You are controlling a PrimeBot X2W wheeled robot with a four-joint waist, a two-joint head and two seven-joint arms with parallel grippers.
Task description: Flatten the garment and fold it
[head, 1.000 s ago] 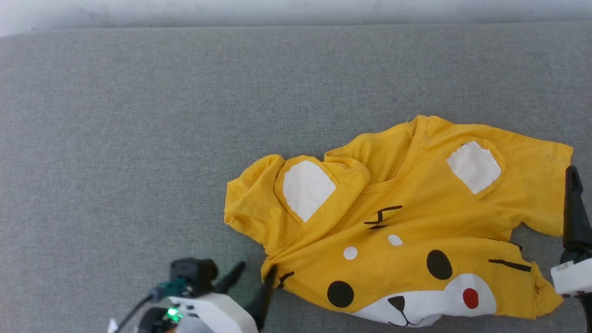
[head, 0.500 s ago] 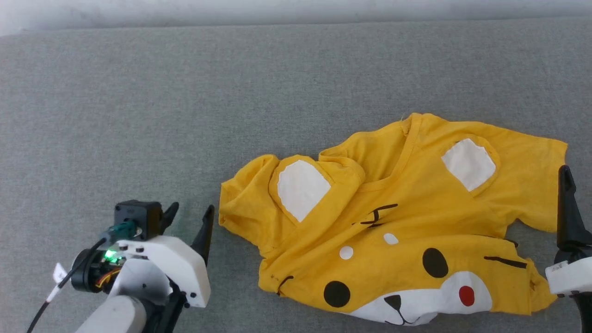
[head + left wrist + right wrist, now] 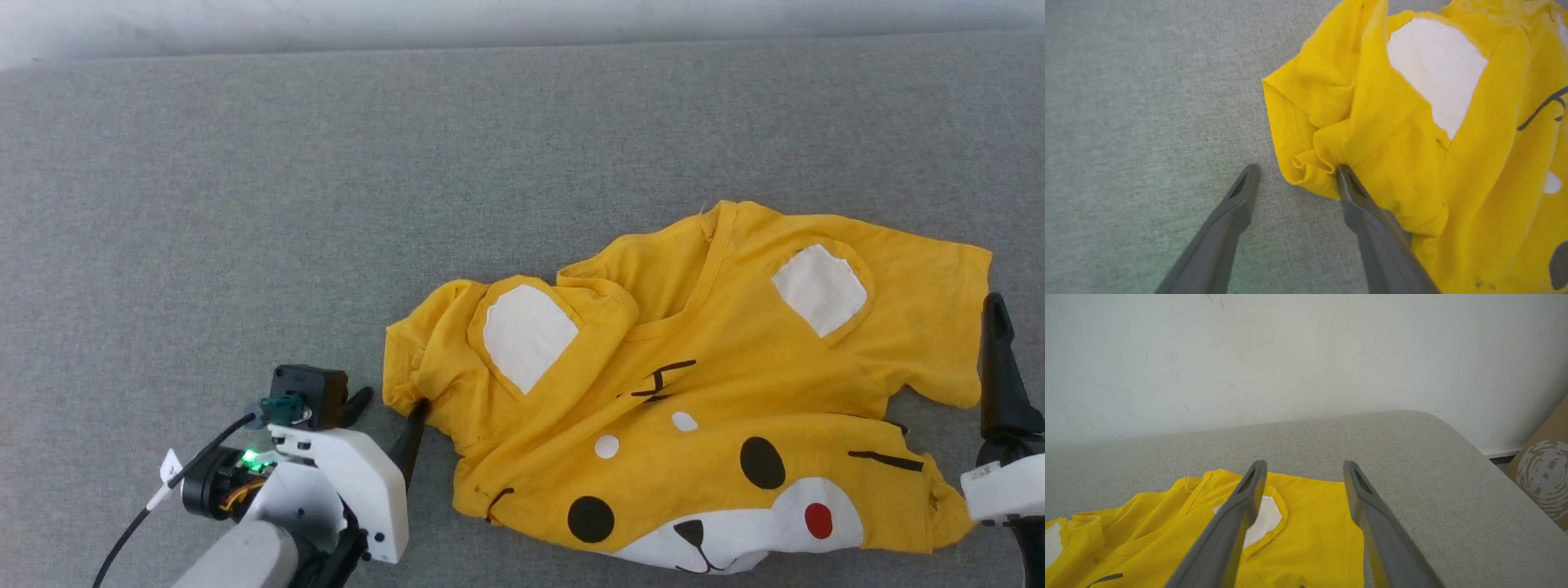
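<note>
Shirt [image 3: 694,408] is lying face-up on the right half of the grey cushion [image 3: 326,204], one sleeve all bunched up (pretty crumpled). Left gripper [image 3: 1297,169] is spread wide, one finger touching that bunched sleeve. Right gripper [image 3: 1304,464] is spread too, by the other sleeve, holding nothing.

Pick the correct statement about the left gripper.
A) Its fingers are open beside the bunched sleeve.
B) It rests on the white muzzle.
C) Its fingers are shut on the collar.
A: the left gripper has its fingers spread, one tip at the crumpled sleeve edge of the garment.
</note>
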